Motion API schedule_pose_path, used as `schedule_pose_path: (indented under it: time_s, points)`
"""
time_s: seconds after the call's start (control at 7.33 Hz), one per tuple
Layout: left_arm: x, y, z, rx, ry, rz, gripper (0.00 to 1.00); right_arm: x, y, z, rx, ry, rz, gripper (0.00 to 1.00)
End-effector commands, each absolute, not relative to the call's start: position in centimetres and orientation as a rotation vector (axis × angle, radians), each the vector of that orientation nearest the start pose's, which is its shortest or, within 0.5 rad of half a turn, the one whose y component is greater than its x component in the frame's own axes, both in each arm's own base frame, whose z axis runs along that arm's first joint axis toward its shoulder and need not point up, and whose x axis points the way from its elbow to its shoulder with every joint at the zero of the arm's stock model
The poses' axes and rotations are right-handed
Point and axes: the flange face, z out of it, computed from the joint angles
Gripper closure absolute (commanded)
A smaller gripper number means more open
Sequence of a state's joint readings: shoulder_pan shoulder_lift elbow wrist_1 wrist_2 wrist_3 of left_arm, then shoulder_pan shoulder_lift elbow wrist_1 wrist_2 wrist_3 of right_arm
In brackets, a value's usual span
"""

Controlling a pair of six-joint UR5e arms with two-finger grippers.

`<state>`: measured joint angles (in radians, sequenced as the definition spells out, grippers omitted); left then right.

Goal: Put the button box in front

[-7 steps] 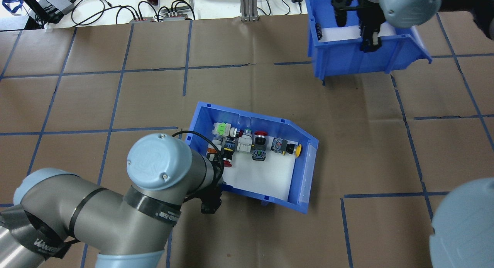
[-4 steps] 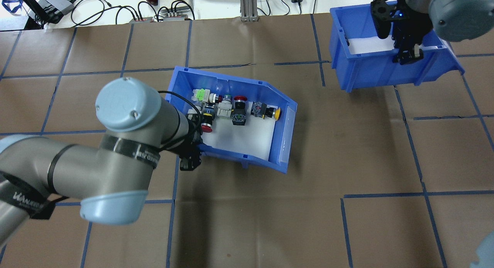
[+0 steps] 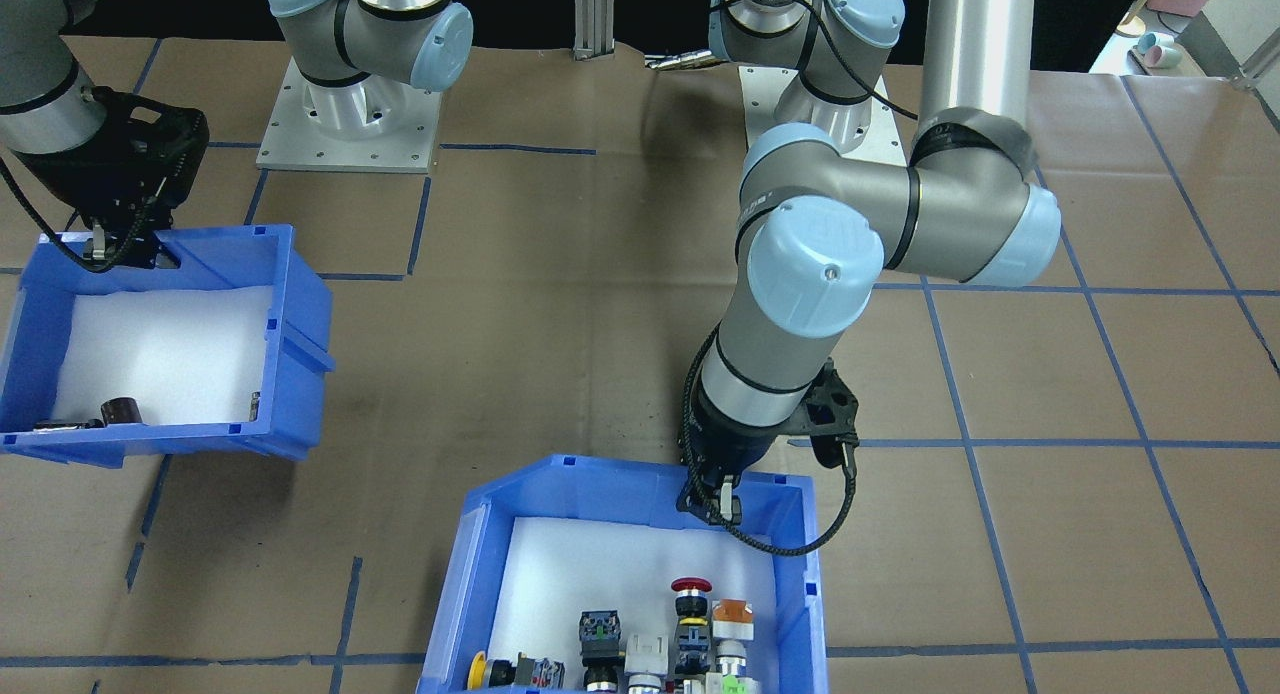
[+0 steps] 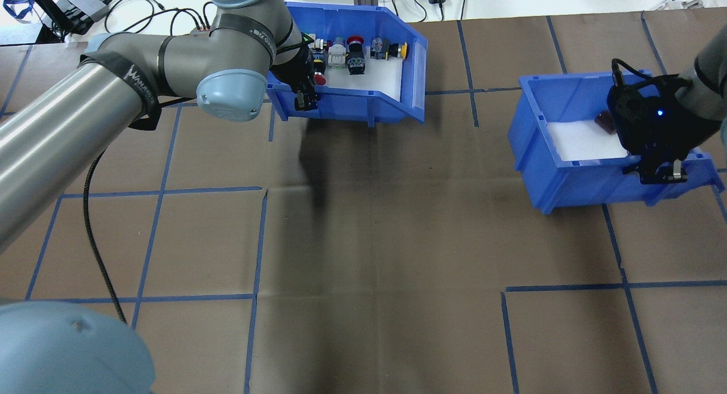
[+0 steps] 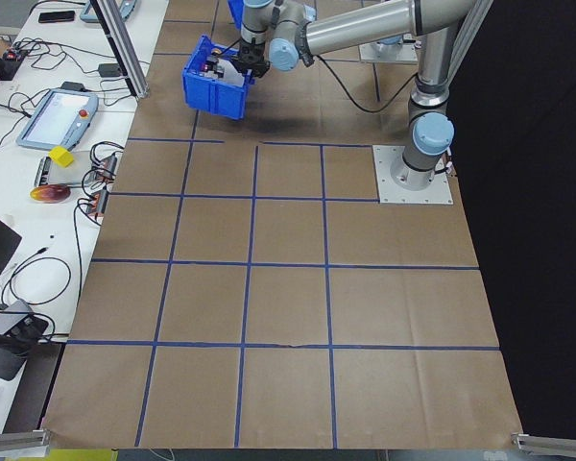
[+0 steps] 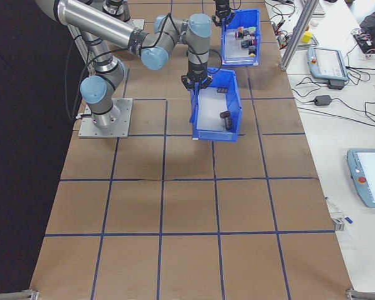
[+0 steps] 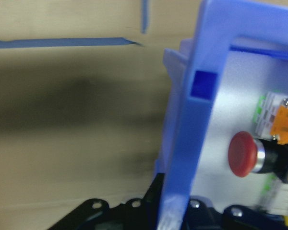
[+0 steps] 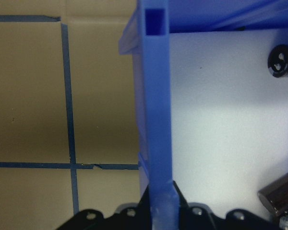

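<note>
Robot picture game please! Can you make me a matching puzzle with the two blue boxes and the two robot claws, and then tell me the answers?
Things:
1. button box
2. other blue bin
3. left gripper
4. right gripper

Descriptions:
A. clamped on the wall of the bin with dark cylinders
B. holds red, yellow and green push buttons
C. clamped on the wall of the box with buttons
D. mostly bare white floor, a few dark cylinders

Pairs: 1-B, 2-D, 3-C, 4-A
</note>
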<state>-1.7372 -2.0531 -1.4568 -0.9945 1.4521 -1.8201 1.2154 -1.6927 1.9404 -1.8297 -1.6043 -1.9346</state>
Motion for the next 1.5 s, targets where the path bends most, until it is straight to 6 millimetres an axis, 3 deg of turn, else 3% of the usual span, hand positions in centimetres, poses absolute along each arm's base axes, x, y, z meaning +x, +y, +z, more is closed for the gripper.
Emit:
schedule_pose_path:
  time_s: [0.0, 0.27, 0.55, 1.23, 1.36]
  points:
    - [-29.8, -65.7, 30.7, -2.531, 2.243, 0.027, 0.95, -2.5, -43.7, 38.6, -2.245, 2.225, 0.045, 0.94]
    - [-31.5, -63.2, 31.2, -2.545, 2.187, 0.071, 0.94, -2.5, -43.7, 38.6, -2.243, 2.229, 0.044, 0.93]
    - [-31.6, -60.5, 29.5, -2.508, 2.165, 0.106, 0.91, -2.4, -43.7, 38.3, -2.238, 2.224, 0.048, 0.93]
    - [-30.9, -60.3, 27.9, -2.487, 2.15, 0.114, 0.8, -2.3, -43.3, 37.4, -2.218, 2.221, 0.055, 0.93]
    - [-30.4, -60.3, 28.5, -2.493, 2.145, 0.11, 0.69, -2.3, -43.3, 37.5, -2.221, 2.224, 0.052, 0.93]
